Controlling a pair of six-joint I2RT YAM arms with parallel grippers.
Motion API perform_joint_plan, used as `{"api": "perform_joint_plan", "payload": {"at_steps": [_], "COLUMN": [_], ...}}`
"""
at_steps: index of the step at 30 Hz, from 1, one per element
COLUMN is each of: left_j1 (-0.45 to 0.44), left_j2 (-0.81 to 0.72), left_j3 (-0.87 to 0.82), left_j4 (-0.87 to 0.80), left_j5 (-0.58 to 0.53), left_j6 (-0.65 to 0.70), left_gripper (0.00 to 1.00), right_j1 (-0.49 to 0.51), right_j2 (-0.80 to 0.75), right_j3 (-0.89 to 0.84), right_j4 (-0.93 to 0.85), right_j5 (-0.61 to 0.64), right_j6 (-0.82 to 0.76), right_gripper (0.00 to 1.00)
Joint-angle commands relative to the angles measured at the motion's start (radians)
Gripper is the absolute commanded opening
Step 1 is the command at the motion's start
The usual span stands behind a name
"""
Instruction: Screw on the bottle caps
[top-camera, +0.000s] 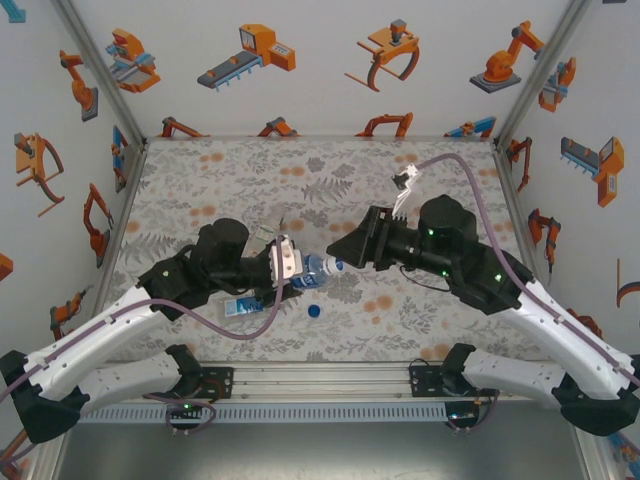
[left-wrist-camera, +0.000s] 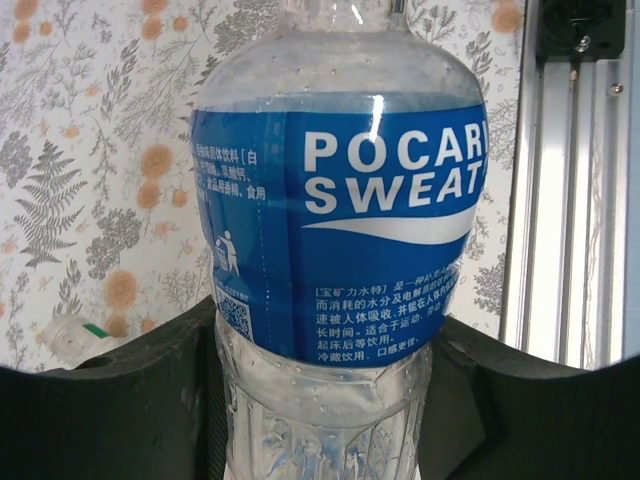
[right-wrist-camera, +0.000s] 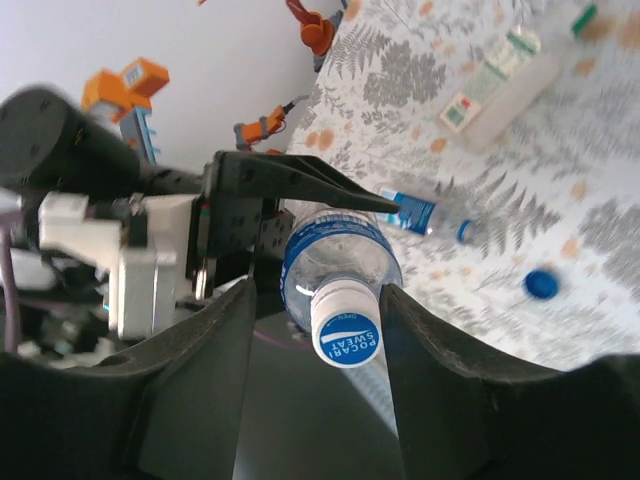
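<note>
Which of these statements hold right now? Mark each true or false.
1. The left end effector grips a blue-labelled bottle. True.
2. That bottle's neck is bare. False: a cap sits on it.
3. A loose blue cap lies on the table. True.
4. The white-and-green bottle stands upright. False: it lies on its side.
5. The right end effector is far from the held bottle. False: it straddles the cap.
</note>
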Motion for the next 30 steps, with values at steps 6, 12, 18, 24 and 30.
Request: {"api": "perform_joint_plan", "payload": {"at_steps": [6, 12, 18, 24, 30], "left_j1": [-0.003, -0.004, -0.003, -0.003, -0.004], "left_j2": [-0.024, -0.022, -0.02, -0.018, -0.015], "left_j3": [0.004, 0.008, 0.014, 0.017, 0.018], "left_j4": [-0.007, -0.013, -0.026, -0.027, -0.027], "left_j5": [0.179, 0.225, 0.225, 0.24, 0.245], "left_j6": [0.003, -0.009, -0.015, -0.021, -0.026], "left_gripper": [0.0, 0.0, 0.0, 0.0, 0.0], "right_j1": [-0.004, -0.003, -0.003, -0.003, -0.003], "right_j2": [-0.051, -0.012, 0.017, -0.004, 0.002], "right_j3": [0.076, 0.131, 0.125, 0.045, 0.029], "right_j4": [-0.025, -0.194, -0.195, -0.111, -0.101], "right_j5": [-0.281, -0.518, -0.585, -0.549, -0.554], "right_j6": [-0.911, -1.339, -1.359, -1.319, -1.308], "right_gripper": [0.54, 0.53, 0.51, 0.46, 0.44]}}
